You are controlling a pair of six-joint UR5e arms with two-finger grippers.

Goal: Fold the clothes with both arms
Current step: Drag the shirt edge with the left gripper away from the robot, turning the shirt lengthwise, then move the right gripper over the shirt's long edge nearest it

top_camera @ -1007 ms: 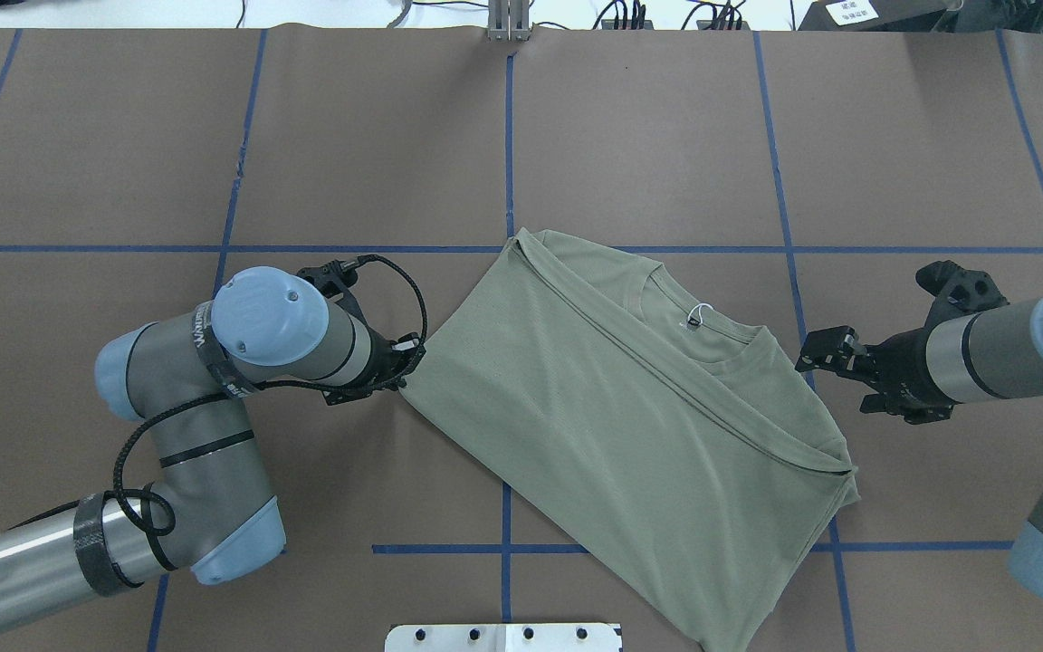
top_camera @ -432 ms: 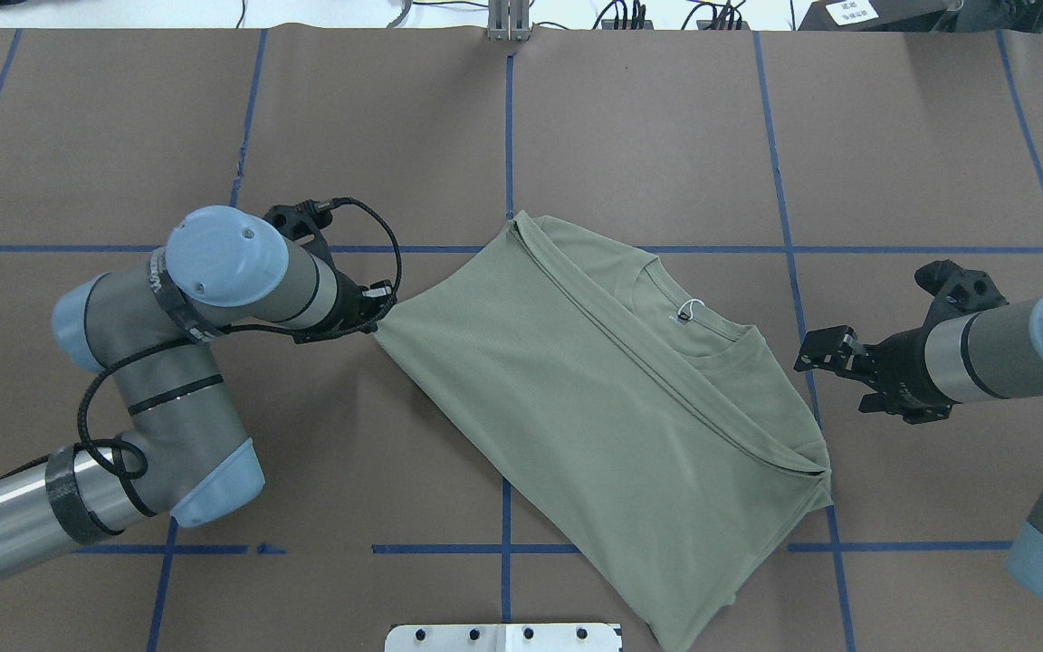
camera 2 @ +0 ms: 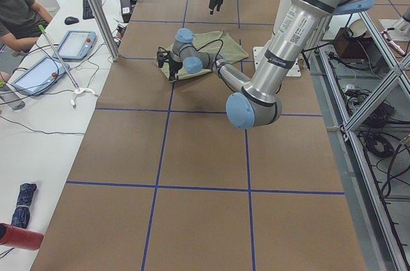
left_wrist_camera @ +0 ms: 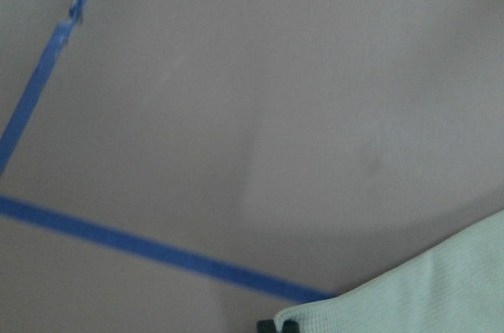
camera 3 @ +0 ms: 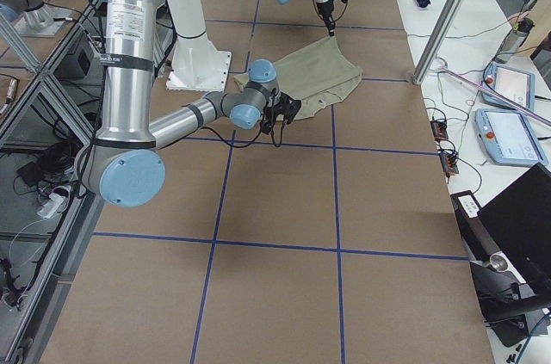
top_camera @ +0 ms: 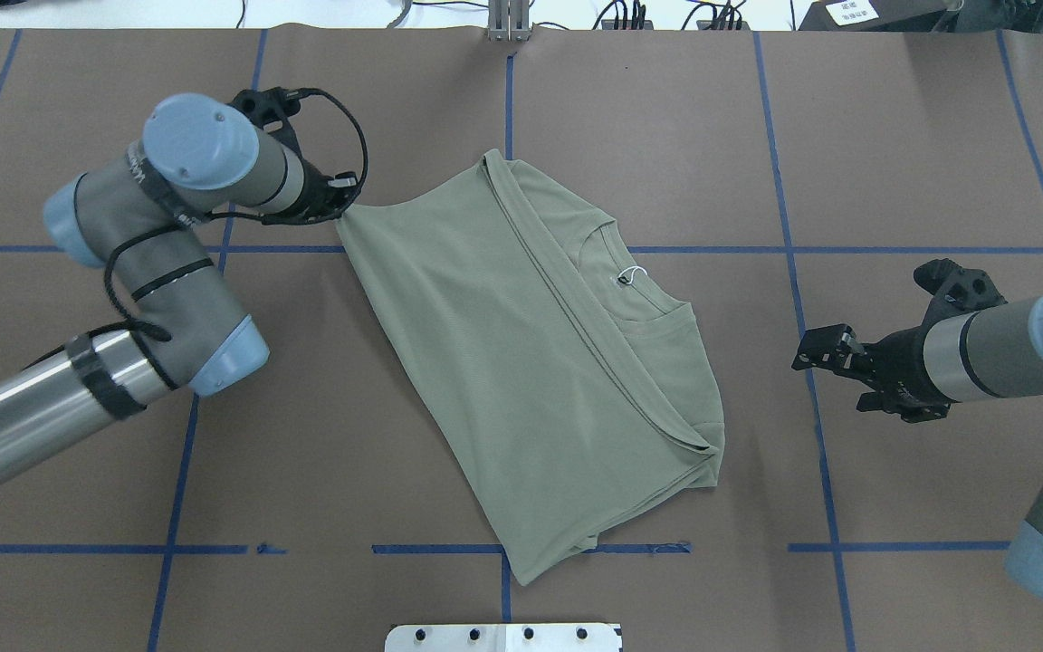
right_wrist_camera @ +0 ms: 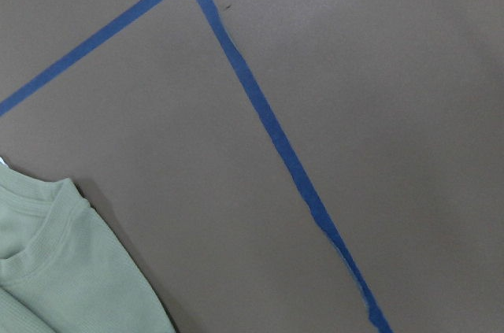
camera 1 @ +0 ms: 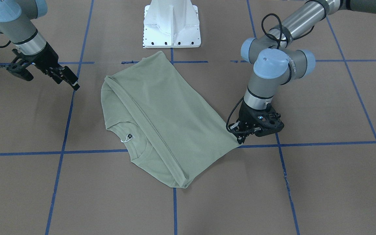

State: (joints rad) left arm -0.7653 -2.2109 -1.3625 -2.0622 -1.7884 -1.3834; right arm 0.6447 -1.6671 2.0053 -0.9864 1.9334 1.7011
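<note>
The sage-green shirt (top_camera: pixel 521 362) lies folded and slanted across the middle of the brown table, ribbed collar (top_camera: pixel 644 312) and white tag (top_camera: pixel 632 275) facing up. My left gripper (top_camera: pixel 342 210) is shut on the shirt's far-left corner, low at the table; the front-facing view shows it as the left gripper (camera 1: pixel 240 139) at the cloth's edge (camera 1: pixel 230 137). My right gripper (top_camera: pixel 800 355) hangs to the right of the shirt, apart from it, jaws fully open and holding nothing. The right wrist view shows only the collar edge (right_wrist_camera: pixel 55 262) at lower left.
Blue tape lines (top_camera: pixel 793 226) grid the table. The white pedestal base (camera 1: pixel 171 23) stands at the robot's side. Beyond the far table edge are cables; a side bench holds tablets (camera 2: pixel 70 43), and a seated person (camera 2: pixel 19 8) is next to it.
My left gripper has pulled the shirt corner away from the robot and leftward. The whole shirt slid and swung with it, away from my right gripper, which stayed still.
</note>
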